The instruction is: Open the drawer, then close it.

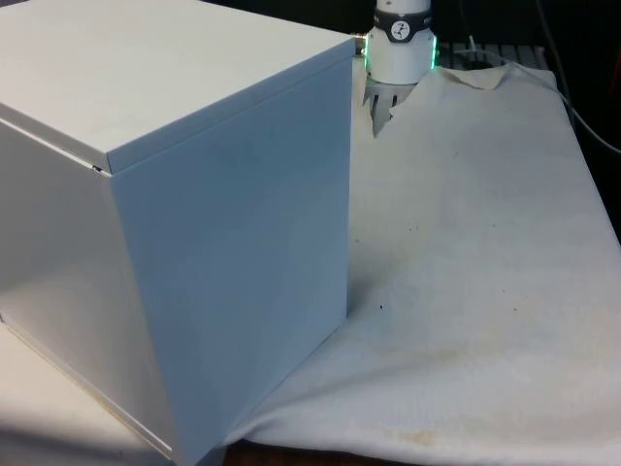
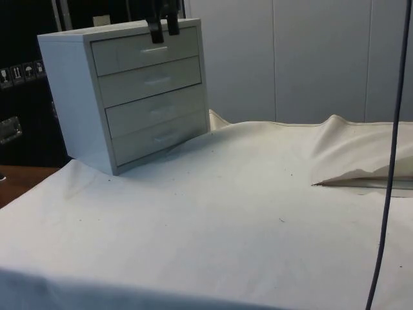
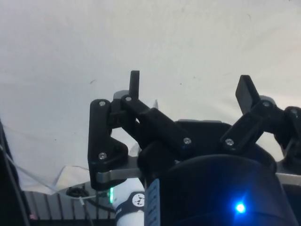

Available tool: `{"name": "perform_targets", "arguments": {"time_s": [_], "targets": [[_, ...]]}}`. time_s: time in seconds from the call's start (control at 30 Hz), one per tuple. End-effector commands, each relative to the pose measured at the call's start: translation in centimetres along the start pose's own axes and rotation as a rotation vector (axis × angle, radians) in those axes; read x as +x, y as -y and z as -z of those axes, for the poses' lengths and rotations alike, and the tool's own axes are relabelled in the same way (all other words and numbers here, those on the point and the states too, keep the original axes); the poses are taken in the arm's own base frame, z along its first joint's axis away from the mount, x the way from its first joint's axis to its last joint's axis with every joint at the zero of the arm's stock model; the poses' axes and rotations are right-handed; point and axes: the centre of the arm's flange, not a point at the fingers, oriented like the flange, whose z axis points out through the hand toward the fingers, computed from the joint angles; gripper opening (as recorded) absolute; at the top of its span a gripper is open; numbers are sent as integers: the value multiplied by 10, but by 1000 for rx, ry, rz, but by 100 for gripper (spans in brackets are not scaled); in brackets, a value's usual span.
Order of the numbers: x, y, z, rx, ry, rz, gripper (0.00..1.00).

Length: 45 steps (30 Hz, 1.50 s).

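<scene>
On the side view's left I've got the chest of drawers (image 2: 129, 90) sitting on the cloth-covered counter (image 2: 226, 219), four drawers stacked, all flush and shut as far as I can tell. The gripper (image 2: 163, 29) hangs at the chest's top edge, just above the top drawer (image 2: 145, 50) and its handle (image 2: 153, 49), not touching it that I can see. In the wrist view the jaws are spread wide, nothing between the fingers (image 3: 135, 84), just white cloth beyond them. Moving right in the side view, the cloth runs bare to a rumpled fold (image 2: 361, 161) at the far side. In the front view the chest turns a blank back and side to me, so no help there. My read: we're at the approach stage of the open step, nothing pulled yet. Next move I'd judge needs a short drop so the jaws bracket the handle, then close, then a straight pull out along the drawer's line. Risk: the chest looks light and could slide on the cloth instead of the drawer opening.
</scene>
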Motion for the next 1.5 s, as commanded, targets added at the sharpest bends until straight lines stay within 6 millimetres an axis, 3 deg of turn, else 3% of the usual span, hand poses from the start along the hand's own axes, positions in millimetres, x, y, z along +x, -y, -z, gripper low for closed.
{"name": "perform_targets", "arguments": {"time_s": [0.0, 0.47, 1.23, 1.47], "targets": [[-4, 3, 1, -16, -21, -1, 100], [-19, 5, -6, -63, -89, 2, 100], [-11, -3, -18, -73, -146, 21, 100], [-4, -12, -31, -95, -142, 45, 100]]}}
